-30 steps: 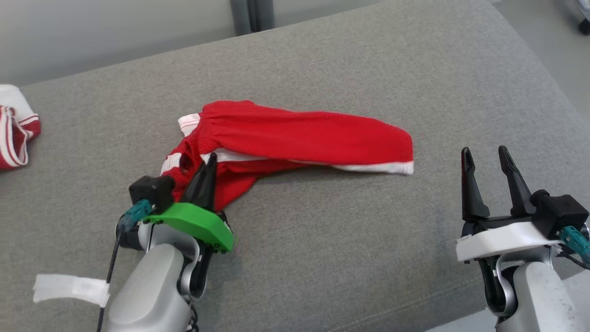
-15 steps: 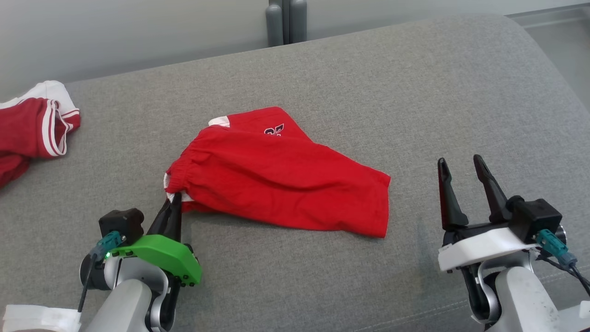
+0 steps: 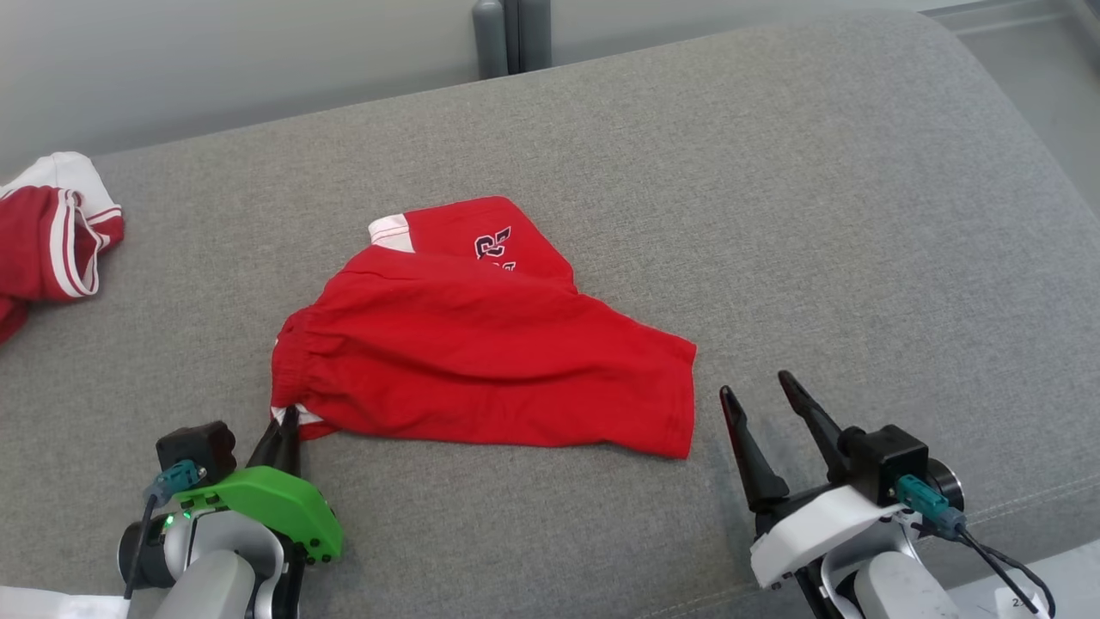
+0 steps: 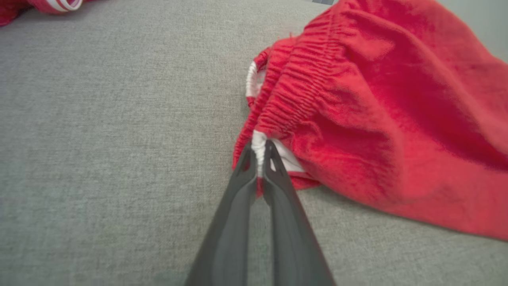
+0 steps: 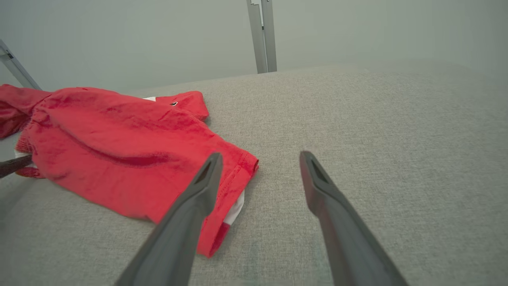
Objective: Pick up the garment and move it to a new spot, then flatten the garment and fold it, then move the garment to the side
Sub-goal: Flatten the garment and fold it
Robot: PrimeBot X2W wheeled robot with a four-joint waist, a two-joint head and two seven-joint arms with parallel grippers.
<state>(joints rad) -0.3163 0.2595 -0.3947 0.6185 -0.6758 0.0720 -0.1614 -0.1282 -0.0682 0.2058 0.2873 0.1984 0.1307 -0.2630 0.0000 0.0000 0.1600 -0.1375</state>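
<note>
Shorts point(image 3: 481, 361): waistband corner pinched in my left gripper point(image 3: 287, 416), long axis running rightward to my spread right gripper point(image 3: 754, 384)

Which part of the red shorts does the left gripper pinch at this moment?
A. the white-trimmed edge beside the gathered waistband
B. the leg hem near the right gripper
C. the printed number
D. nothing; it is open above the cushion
A: in the left wrist view the left gripper is shut on the red shorts at their white-trimmed edge, right at the end of the gathered waistband.
</note>
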